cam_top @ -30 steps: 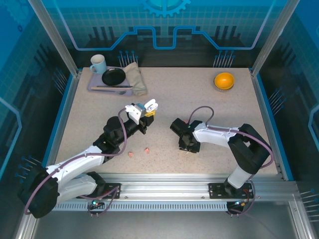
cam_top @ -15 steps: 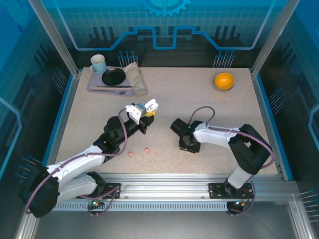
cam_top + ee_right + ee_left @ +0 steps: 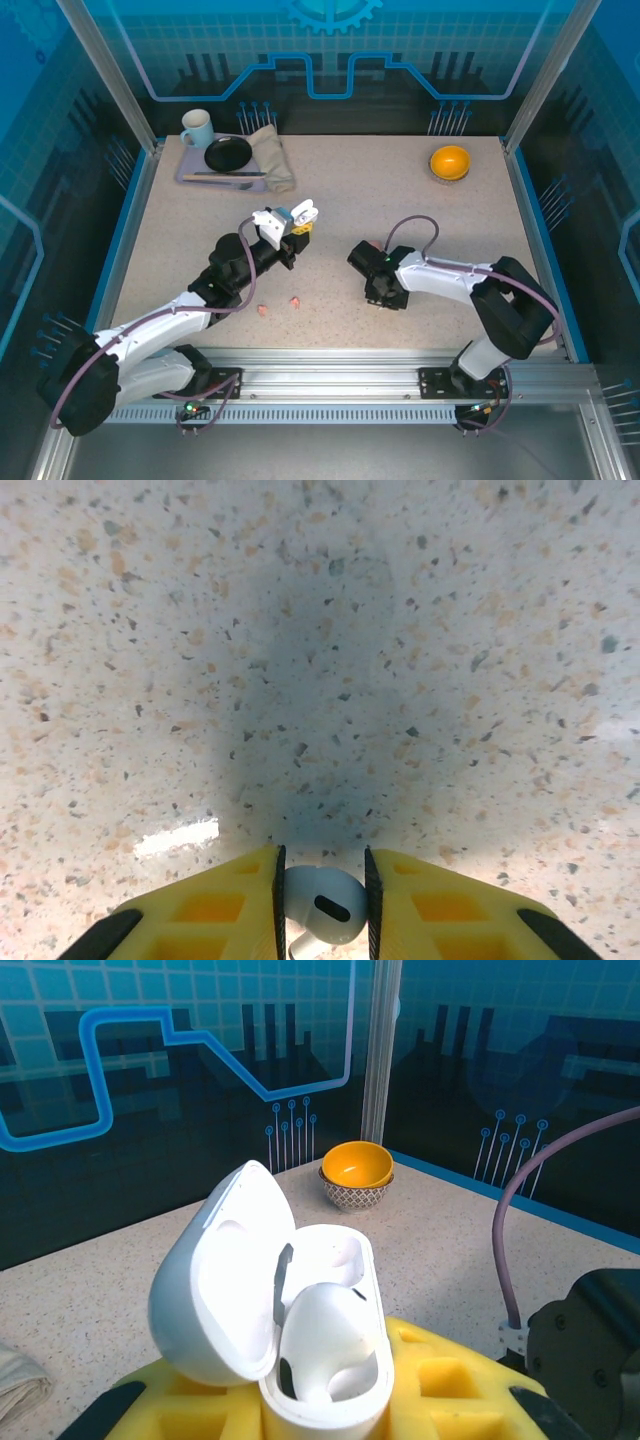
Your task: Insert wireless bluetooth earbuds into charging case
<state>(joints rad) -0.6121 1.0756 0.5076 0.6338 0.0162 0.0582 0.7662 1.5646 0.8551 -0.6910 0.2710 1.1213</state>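
Note:
My left gripper (image 3: 296, 224) is raised above the table and shut on a white charging case (image 3: 303, 212). The left wrist view has the case (image 3: 215, 1270) between the yellow pads (image 3: 450, 1390) with its lid swung open to the left. One white earbud (image 3: 325, 1335) sits in a socket; the other socket is bare. My right gripper (image 3: 386, 293) points down at the table, shut on a second white earbud (image 3: 322, 905) held between its yellow fingers (image 3: 200, 920) just above the surface. Two small salmon-pink bits (image 3: 262, 310) (image 3: 295, 300) lie loose on the table near the left arm.
An orange bowl (image 3: 450, 162) (image 3: 357, 1170) stands at the back right. At the back left a tray (image 3: 190, 175) carries a mug (image 3: 196, 128), a black plate (image 3: 228, 153) and a folded cloth (image 3: 272, 157). A purple cable (image 3: 412, 232) loops over the right wrist.
My right arm has shifted slightly to the right and toward the near edge with the earbud in its grip. The left arm and the case have stayed put.

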